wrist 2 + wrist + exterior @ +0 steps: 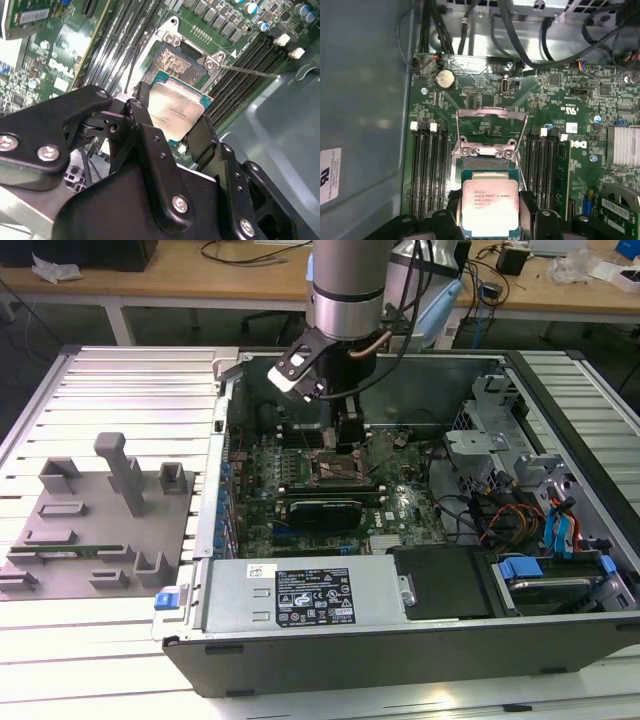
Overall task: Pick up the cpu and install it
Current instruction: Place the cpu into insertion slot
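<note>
The cpu (175,111) is a small square chip with a silvery top and a green rim, also seen as the cpu (490,204). My gripper (172,125) is shut on it, a black finger (141,120) on one side and another on the opposite side. The chip hangs low over the open socket (176,60), partly covering it; I cannot tell whether it touches. The socket's metal load frame (491,125) is swung up. In the exterior view my gripper (347,432) reaches down into the computer case, right above the socket (343,469) on the motherboard (400,515).
Memory slots (429,170) flank the socket on both sides. Cables (520,35) run along the case wall. A power supply (305,595) lies at the case front, drive bays (500,455) at the exterior view's right. A grey fixture plate (100,515) lies outside at the exterior view's left.
</note>
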You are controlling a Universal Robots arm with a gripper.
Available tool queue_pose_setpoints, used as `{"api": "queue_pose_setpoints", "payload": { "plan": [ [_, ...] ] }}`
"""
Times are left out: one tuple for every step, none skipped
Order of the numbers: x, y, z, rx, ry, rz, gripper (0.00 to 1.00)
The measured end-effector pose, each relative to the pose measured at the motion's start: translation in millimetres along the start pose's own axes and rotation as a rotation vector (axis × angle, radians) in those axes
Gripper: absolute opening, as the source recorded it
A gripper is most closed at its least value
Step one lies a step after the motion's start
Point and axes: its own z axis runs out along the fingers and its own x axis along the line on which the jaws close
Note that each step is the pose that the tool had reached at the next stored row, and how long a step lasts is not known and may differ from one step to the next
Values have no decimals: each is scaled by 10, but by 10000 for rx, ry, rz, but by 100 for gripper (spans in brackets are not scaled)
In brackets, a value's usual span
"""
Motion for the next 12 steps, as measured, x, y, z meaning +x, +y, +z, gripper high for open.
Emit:
{"api": "queue_pose_setpoints", "payload": {
  "plan": [
    [0, -6, 21, 2, -15, 27, 55],
    [0, -8, 38, 3, -22, 33, 55],
    [0, -9, 57, 2, -25, 34, 55],
    [1, -10, 76, 1, -25, 34, 55],
    [1, -13, 93, 2, -27, 36, 55],
    [1, -15, 110, 2, -27, 35, 55],
    [1, -18, 127, 2, -28, 36, 55],
    [1, -20, 145, 2, -28, 36, 55],
    [1, -21, 162, 2, -27, 35, 55],
    [1, -21, 178, 2, -28, 35, 55],
    [1, -24, 218, 2, -27, 31, 55],
    [1, -26, 230, 2, -27, 32, 55]
  ]
}}
